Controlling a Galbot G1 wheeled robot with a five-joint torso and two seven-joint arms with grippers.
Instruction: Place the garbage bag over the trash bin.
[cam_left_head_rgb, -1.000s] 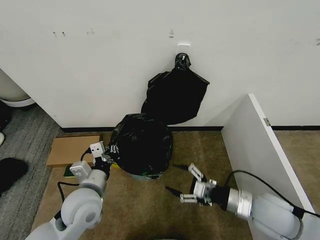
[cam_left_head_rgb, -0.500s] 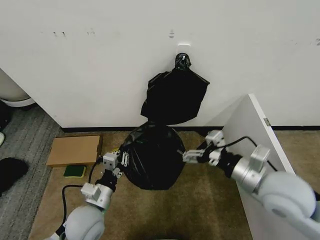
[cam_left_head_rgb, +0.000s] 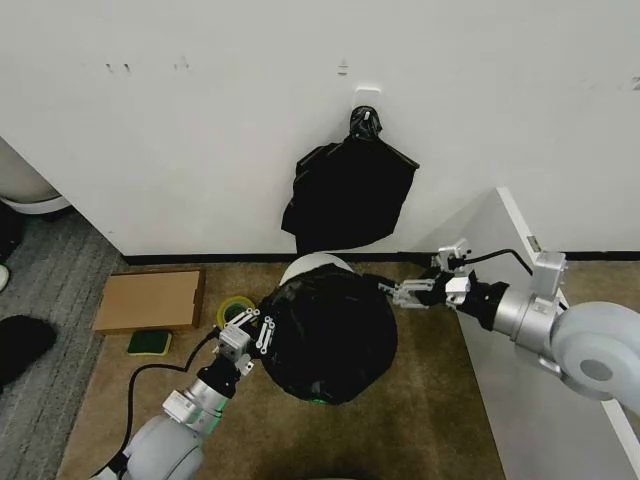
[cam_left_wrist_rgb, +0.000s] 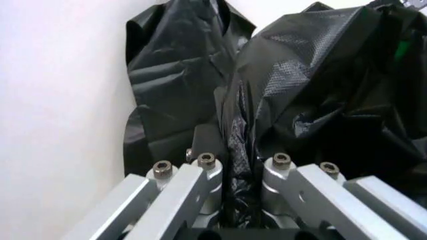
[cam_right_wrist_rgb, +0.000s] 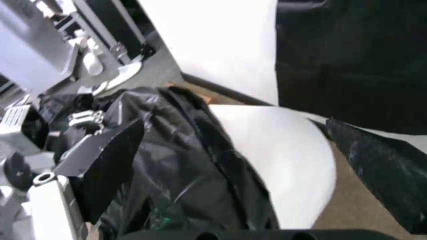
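— Fingers (cam_left_wrist_rgb: 193, 182) first: found those of the left gripper (cam_left_head_rgb: 250, 335) pinched together on a fold of the thin, glossy black plastic garbage bag (cam_left_head_rgb: 330, 335), at its near left side.

— And on the right gripper (cam_left_head_rgb: 400, 293)?

— Spread apart, at the bag's far right edge. Could not tell whether hooked into the plastic.

— Step in hand?

— Judged it as draping. Saw the bag slumped over the front of the round white plastic trash bin (cam_left_head_rgb: 312, 265), leaving its far rim bare.

— Next move?

— Probably called for opening the bag's mouth and stretching it around that rim without tearing the film.

— Surroundings?

— Worked on brown carpet (cam_left_head_rgb: 420, 420). Noted a small yellow tape roll (cam_left_head_rgb: 235, 310) just beside the bin, a flat brown cardboard sheet (cam_left_head_rgb: 150, 298) farther left, then a knotted black plastic bundle (cam_left_head_rgb: 350, 190) hanging on the white wall (cam_left_head_rgb: 200, 120).
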